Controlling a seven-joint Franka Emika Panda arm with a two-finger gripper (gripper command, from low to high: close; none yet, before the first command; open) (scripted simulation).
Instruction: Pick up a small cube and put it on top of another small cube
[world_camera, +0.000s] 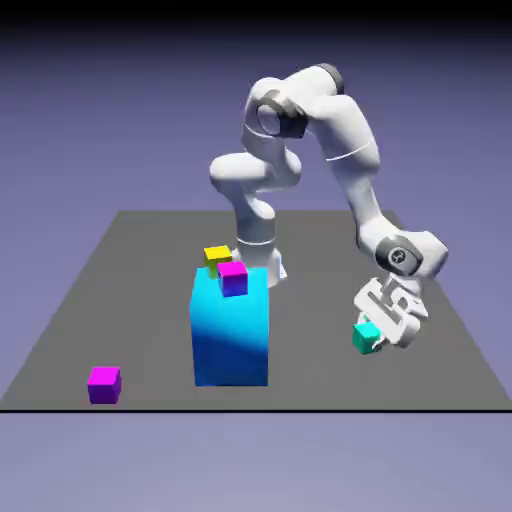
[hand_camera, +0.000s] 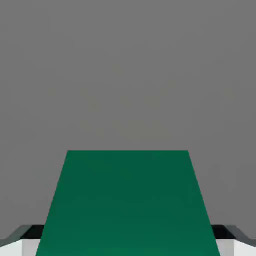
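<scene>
Your tool (world_camera: 377, 338) was clamped on the teal cube (world_camera: 366, 336), low over the tabletop (world_camera: 150, 300) at the exterior view's right. The yellow-topped cube (world_camera: 216, 255) sat on the tall blue block (world_camera: 231, 330), touching a magenta-topped cube (world_camera: 232, 277); another magenta cube (world_camera: 104, 383) lay well apart.

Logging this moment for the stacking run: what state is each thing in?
Pincer: shut on the teal cube.
Teal cube: gripped, at the table's right side.
Yellow-topped cube: free, on the blue block.
Magenta-topped cube: resting on the blue block.
Second magenta-topped cube: loose on the table.
</scene>
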